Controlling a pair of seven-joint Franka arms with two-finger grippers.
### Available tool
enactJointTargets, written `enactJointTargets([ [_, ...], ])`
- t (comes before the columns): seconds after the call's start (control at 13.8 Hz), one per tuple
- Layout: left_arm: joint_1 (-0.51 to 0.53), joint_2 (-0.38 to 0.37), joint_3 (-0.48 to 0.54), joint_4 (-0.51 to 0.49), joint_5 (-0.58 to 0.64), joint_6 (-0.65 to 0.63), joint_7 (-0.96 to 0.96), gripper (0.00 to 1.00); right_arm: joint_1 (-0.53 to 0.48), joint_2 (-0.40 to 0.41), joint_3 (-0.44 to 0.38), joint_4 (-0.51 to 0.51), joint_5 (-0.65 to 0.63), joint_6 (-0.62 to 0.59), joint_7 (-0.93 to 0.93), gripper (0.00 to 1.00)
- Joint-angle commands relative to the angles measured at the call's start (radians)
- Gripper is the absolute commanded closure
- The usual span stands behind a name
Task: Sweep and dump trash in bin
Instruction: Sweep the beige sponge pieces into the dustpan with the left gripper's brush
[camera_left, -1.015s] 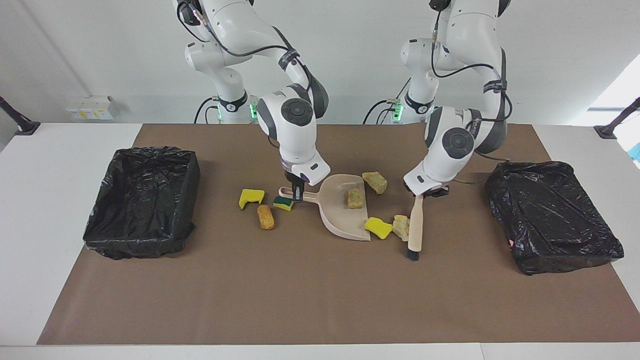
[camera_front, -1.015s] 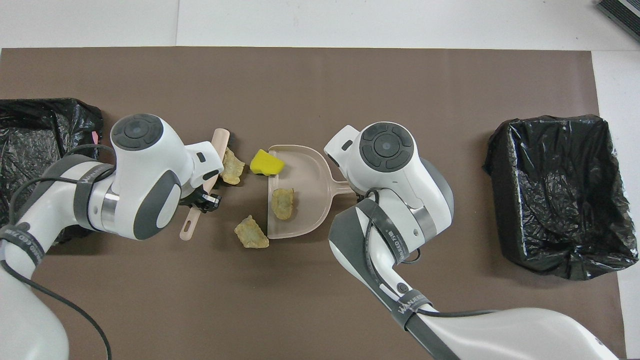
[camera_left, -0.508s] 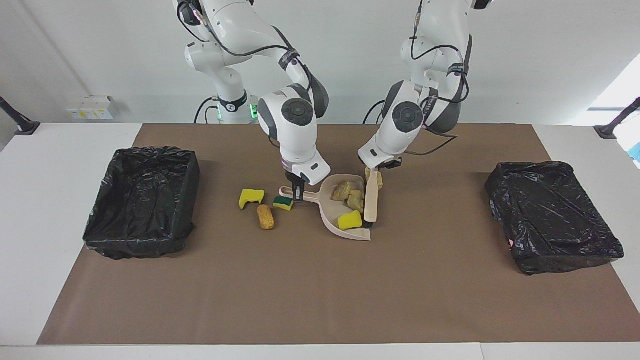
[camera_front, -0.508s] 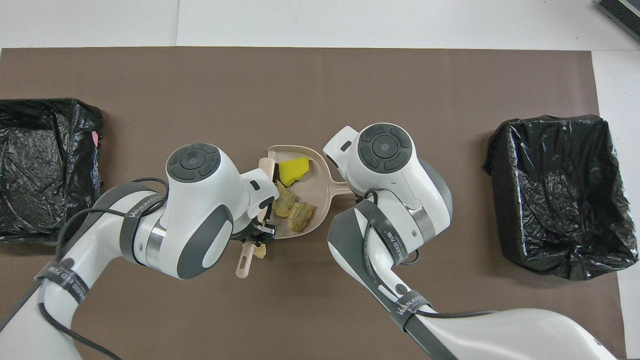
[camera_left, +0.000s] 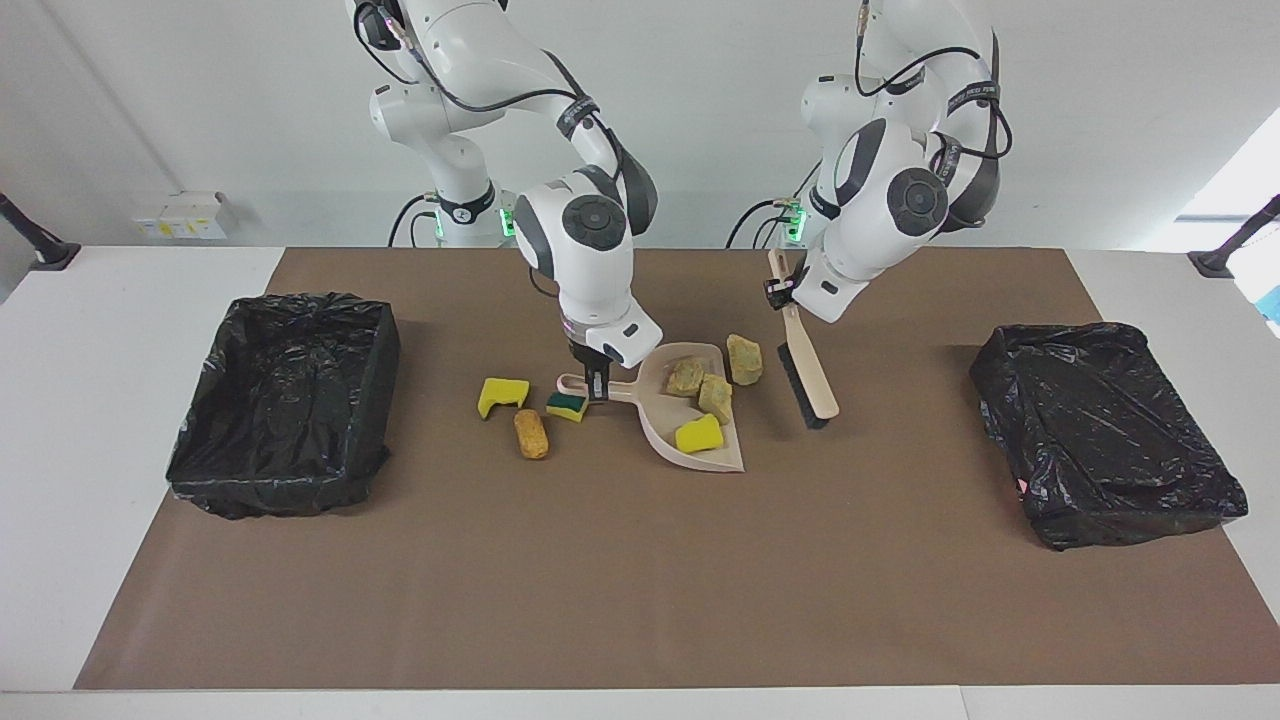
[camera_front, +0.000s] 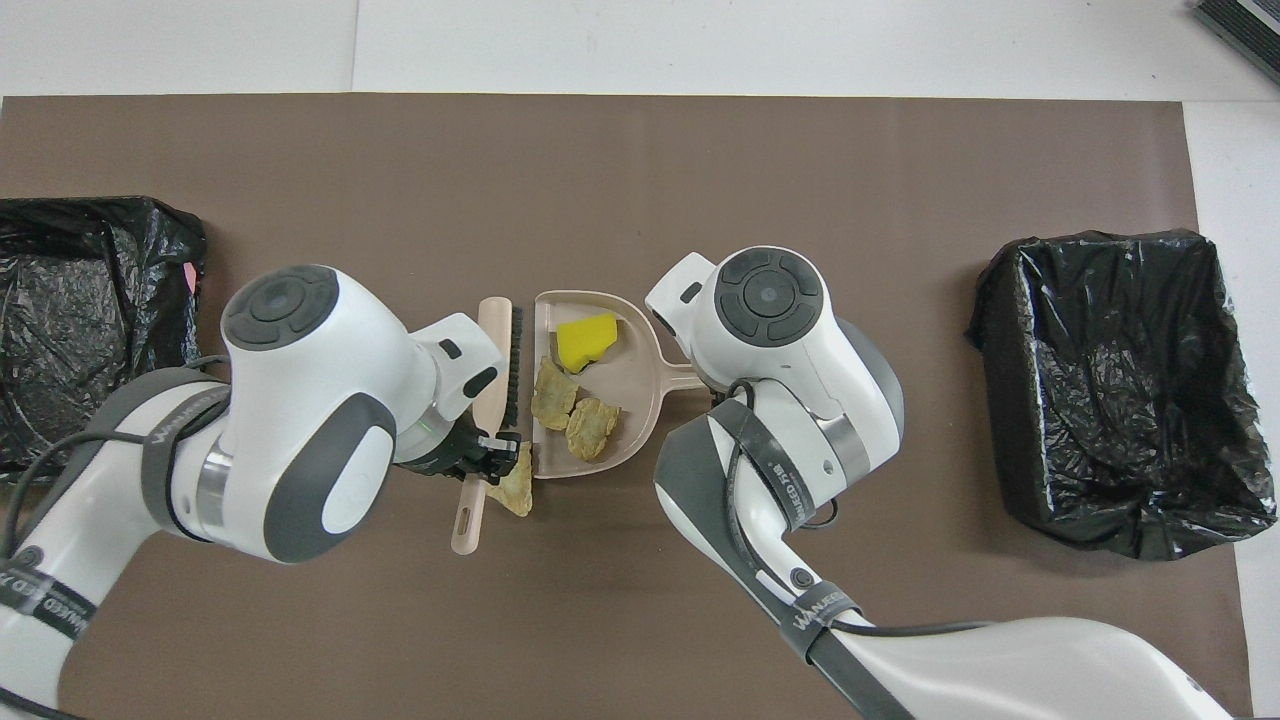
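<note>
The dustpan (camera_left: 690, 415) handle is clamped by the right gripper (camera_left: 597, 385), the brush (camera_left: 805, 365) by the left gripper (camera_left: 783, 290); the loaded trash (camera_left: 700, 433) could be spilled if tipped early.

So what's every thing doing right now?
dustpan: flat on the mat, three scraps inside.
brush: lifted, tilted, bristles down.
bread chunk: loose beside the dustpan.
three scraps: unswept by the dustpan handle.
bins: open, look empty.
right gripper: shut on the dustpan handle.
left gripper: shut on the brush handle.
</note>
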Motion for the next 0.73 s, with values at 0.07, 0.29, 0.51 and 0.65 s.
enactJointTargets([
  [0.07, -0.068, -0.145, -0.008, -0.207, -0.017, 0.058, -0.246, 1.0, 0.006, -0.118, 0.004, -0.142, -0.015, -0.015, -0.064, 1.0],
  [0.29, -0.149, -0.199, -0.009, -0.355, -0.018, 0.223, -0.324, 1.0, 0.039, -0.212, 0.006, -0.337, -0.009, 0.14, -0.003, 1.0],
  [0.51, -0.21, -0.168, -0.009, -0.366, -0.018, 0.325, -0.192, 1.0, 0.047, -0.253, 0.006, -0.411, -0.003, 0.174, 0.094, 1.0],
  [0.65, -0.241, -0.168, -0.011, -0.363, -0.018, 0.319, 0.017, 1.0, 0.055, -0.258, 0.009, -0.418, 0.014, 0.174, 0.157, 1.0],
])
